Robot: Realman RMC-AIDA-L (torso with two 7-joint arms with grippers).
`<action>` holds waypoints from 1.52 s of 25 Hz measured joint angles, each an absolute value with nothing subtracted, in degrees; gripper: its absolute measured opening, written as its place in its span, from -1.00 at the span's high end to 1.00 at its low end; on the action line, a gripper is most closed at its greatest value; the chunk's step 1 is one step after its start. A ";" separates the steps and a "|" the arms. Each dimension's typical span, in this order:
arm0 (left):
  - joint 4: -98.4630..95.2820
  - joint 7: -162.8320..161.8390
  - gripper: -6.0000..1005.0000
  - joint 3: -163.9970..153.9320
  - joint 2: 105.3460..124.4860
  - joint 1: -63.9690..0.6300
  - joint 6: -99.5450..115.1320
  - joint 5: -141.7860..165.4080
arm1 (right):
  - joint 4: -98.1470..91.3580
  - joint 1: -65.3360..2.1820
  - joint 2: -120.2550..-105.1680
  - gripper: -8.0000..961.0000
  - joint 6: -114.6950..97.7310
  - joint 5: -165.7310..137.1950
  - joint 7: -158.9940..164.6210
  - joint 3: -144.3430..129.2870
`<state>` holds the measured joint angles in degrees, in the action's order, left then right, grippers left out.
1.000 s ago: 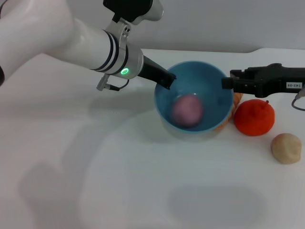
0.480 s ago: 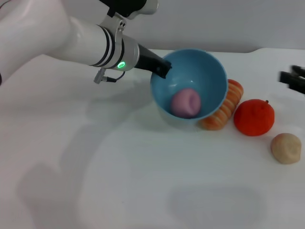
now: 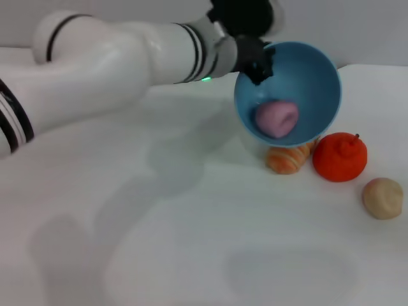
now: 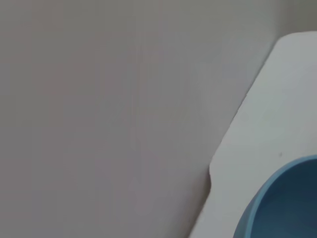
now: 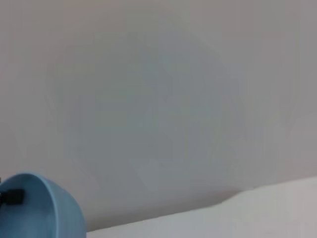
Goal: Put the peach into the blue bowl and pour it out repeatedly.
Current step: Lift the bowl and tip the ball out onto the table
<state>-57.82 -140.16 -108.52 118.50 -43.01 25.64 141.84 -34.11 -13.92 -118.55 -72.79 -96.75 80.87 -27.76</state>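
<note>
Soft even light, blurred wrist views

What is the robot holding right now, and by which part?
The left gripper holds the blue bowl by its rim, tilted, peach inside.

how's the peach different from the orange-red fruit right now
The peach is pale pink; the orange-red fruit is far more vivid. The peach looks smaller. The peach lies inside the tilted blue bowl, which the left gripper holds by its rim above the table, while the orange-red fruit rests on the table beside a striped orange piece. Both are round toy fruits.
</note>
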 joint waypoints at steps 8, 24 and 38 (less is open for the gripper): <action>-60.94 -140.38 0.99 -117.98 118.81 -40.57 15.87 157.79 | -30.02 -12.31 -118.55 0.08 -72.65 -96.69 78.74 -25.71; -63.70 -116.09 0.99 -124.83 118.90 -28.44 -3.50 165.43 | -28.15 -14.21 -118.62 0.08 -73.04 -96.67 78.59 -25.62; -61.25 -100.00 0.99 -130.31 118.99 -23.24 -19.78 165.16 | -28.03 -14.88 -118.66 0.08 -73.05 -96.67 78.91 -25.69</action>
